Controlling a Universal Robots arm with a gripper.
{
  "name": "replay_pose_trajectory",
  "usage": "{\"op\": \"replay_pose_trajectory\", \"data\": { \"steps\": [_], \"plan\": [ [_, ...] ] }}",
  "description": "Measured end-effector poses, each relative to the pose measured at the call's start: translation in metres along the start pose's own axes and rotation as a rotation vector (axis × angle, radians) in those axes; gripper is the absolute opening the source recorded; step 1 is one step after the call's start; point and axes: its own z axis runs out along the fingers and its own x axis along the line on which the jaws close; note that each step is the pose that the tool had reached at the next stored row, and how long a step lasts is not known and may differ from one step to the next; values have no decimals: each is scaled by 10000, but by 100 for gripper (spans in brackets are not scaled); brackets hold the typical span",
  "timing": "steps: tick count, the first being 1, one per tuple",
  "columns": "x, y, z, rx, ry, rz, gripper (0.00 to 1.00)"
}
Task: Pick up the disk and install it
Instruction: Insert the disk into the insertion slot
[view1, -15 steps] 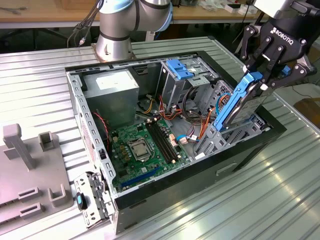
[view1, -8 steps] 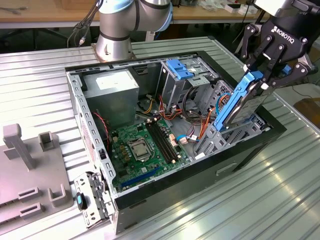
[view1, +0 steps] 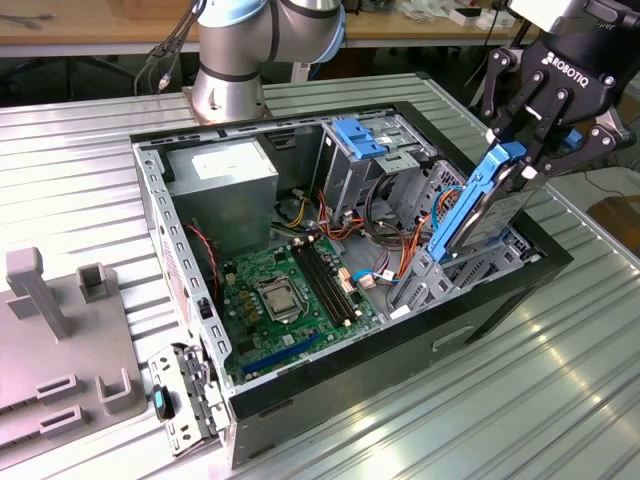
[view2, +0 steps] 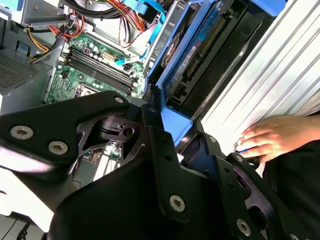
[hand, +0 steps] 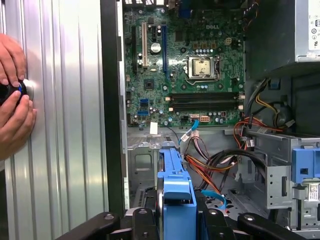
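One disk (view1: 480, 205) hangs in the gripper (view1: 530, 140), whose fingers clamp the upper end of its blue carrier frame. The disk is tilted, with its lower end just above the drive bay (view1: 440, 285) at the exterior view's right of the open computer case (view1: 150, 210).

Hazards, as judged from this position:

1. Cable snag. Orange and red cables (view1: 385, 240) lie loose just beside the bay. A carrier edge could trap or pinch them against the sheet metal.
2. Misalignment. The disk stands at an angle to the bay walls. A corner could catch on the metal and jam, or twist within the clamp.
3. Slip. The grip acts on one end only. A side load could lever the disk loose towards the motherboard (view1: 290, 290).
4. Person. A hand (view2: 270, 137) rests on the ribbed table (view1: 520, 400) beside the case wall, close to the working zone.

Surroundings: the power supply (view1: 225, 180) sits at the far corner of the case. A light-blue latch plate (view1: 362, 135) tops the neighbouring cage. A grey fixture (view1: 60, 340) stands well apart at the exterior view's left.
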Motion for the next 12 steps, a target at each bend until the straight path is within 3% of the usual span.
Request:
{"op": "replay_pose_trajectory", "data": {
  "steps": [12],
  "plan": [
    [0,1,28,-1,-7,-160,37]
  ]
}}
